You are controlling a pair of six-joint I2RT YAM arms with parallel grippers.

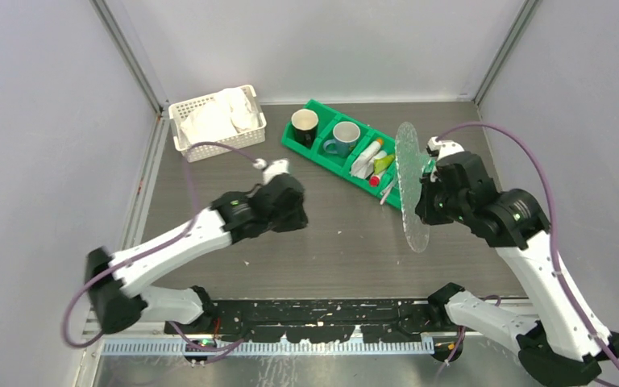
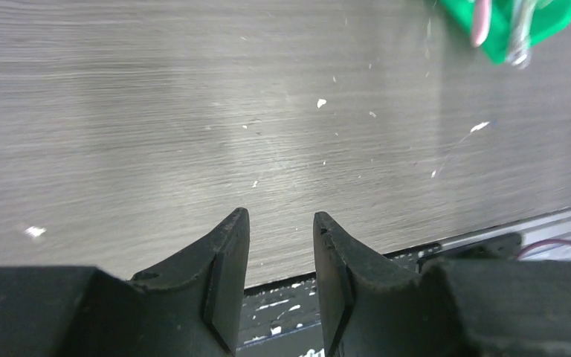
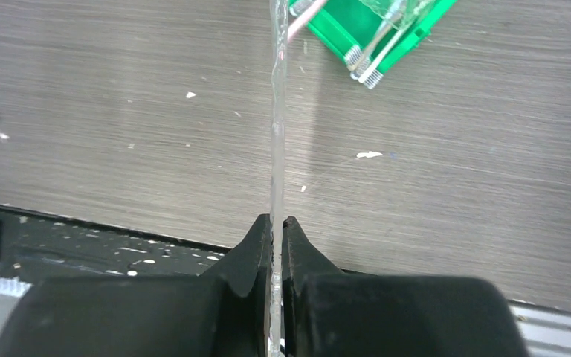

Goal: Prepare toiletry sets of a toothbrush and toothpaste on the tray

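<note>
My right gripper [image 1: 421, 201] is shut on the clear plastic tray [image 1: 410, 189] and holds it on edge above the table. In the right wrist view the tray [image 3: 276, 119] runs up as a thin edge from between my closed fingers [image 3: 276, 222]. Toothpaste tubes, one white [image 1: 365, 161] and one yellow-green [image 1: 384, 164], lie in the green bin [image 1: 322, 149]. Toothbrushes stick out of its near end [image 3: 372, 67], one with a pink handle [image 3: 302, 16]. My left gripper [image 1: 294, 216] is open and empty over bare table, its fingers [image 2: 227, 253] apart.
The green bin also holds a black mug [image 1: 305, 126] and a teal mug [image 1: 343, 139]. A white lattice basket [image 1: 184, 133] with white cloths stands at the back left. Grey walls close in the table on three sides. A black strip [image 1: 330, 314] runs along the near edge.
</note>
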